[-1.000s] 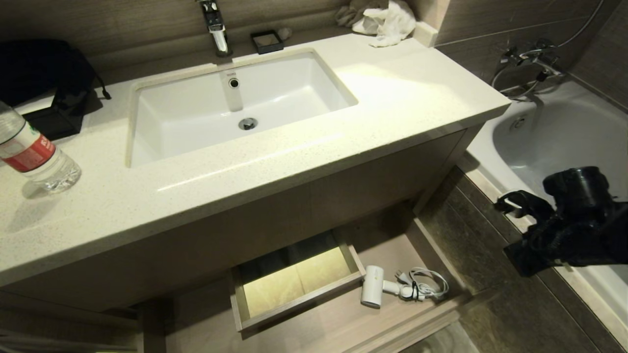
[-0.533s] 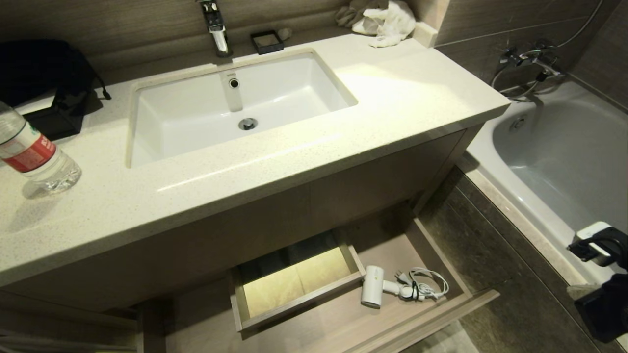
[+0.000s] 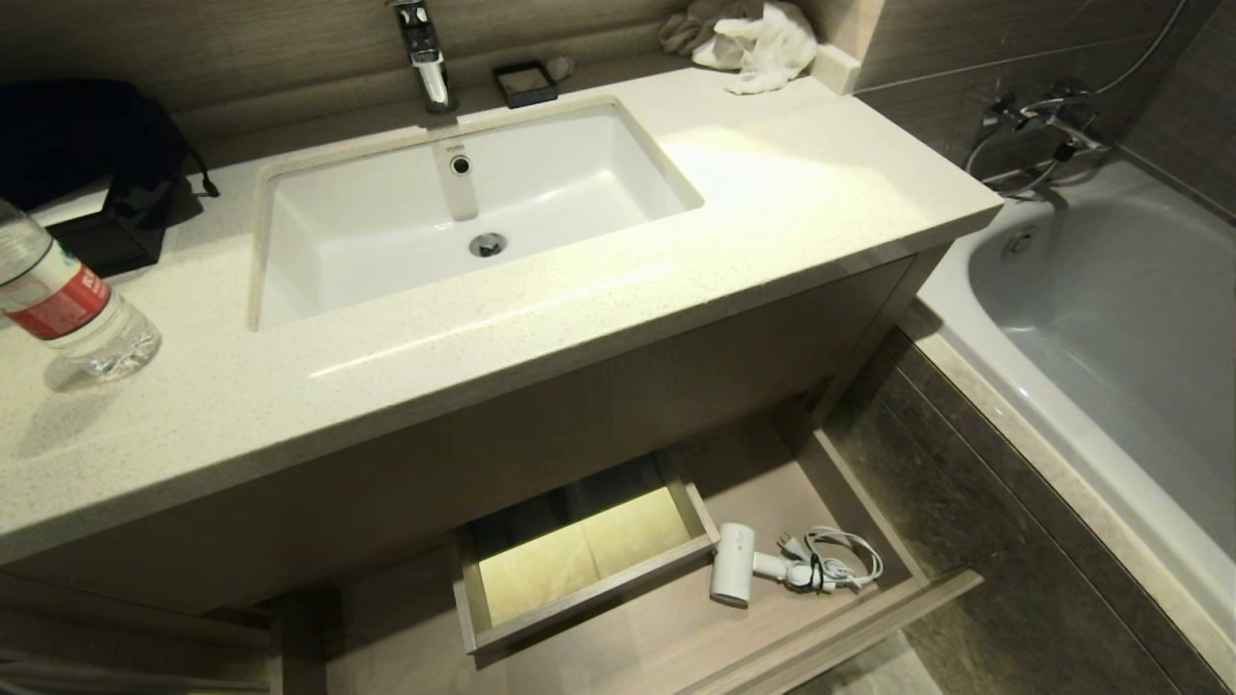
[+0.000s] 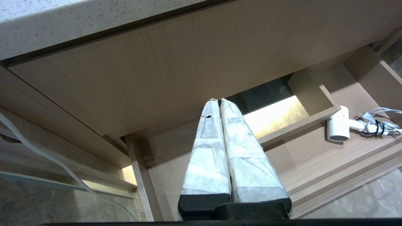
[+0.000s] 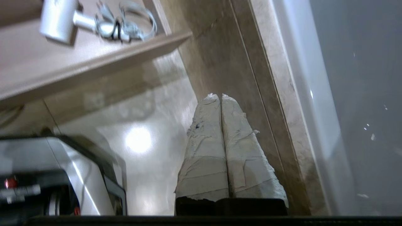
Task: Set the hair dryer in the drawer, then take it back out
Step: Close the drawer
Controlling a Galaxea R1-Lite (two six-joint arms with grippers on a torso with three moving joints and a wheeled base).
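Small white hair dryer (image 3: 734,577) lying loose in open light-wood drawer (image 3: 850,618)

Left of the dryer: left gripper (image 4: 219,101), taped fingers pressed together on nothing, parked facing the drawer's boxed cutout (image 3: 584,555). At the drawer's right end: dryer flat, cord bundled beside it, likely set for retrieval. Right of the dryer: right gripper (image 5: 216,95), fingers together, empty, low over the floor beside the white bathtub (image 3: 1110,319)
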